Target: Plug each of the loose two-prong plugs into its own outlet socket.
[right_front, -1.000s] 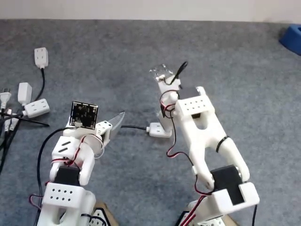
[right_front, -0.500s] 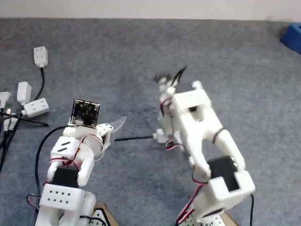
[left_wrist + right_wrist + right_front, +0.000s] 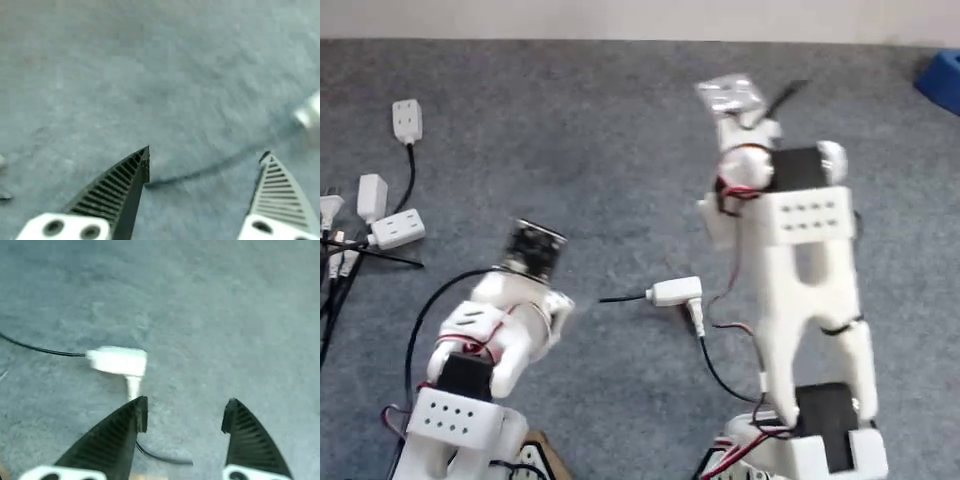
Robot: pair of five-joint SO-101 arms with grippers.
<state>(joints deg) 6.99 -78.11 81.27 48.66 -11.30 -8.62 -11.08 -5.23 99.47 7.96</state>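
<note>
We see the left hand (image 3: pixel 206 152) spread wide and low over the grey bench (image 3: pixel 570 130), gripping nothing. A thin black cord (image 3: pixel 200 172) crosses the bench between its two fingers. That cord leads to a white socket block (image 3: pixel 675 291) lying near the middle of the bench, between the left arm (image 3: pixel 485 335) and the right arm (image 3: pixel 805 260). In the left wrist view the block is a pale smear, cut off at the frame's edge.

The right hand (image 3: pixel 186 401) is likewise spread and empty, and it hangs above the bench. The socket block lies a little beyond its dark fingertip.

A small white plug (image 3: pixel 695 316) meets the block's side at a right angle. The plug's lead (image 3: pixel 712 365) curls away toward the base of the right arm. The prongs are hidden where plug and block meet, so we cannot tell whether the plug is pushed home or merely touching.

Well apart from both arms, by the left border of the high view, lie three spare sockets (image 3: pixel 398 228) on their cords. Beside them is a loose plug (image 3: pixel 328 205), half cut off by the frame, among a tangle of wires too small to sort out. In the far right corner sits a blue object (image 3: pixel 942 80), also cut off, and we cannot tell what it is.
</note>
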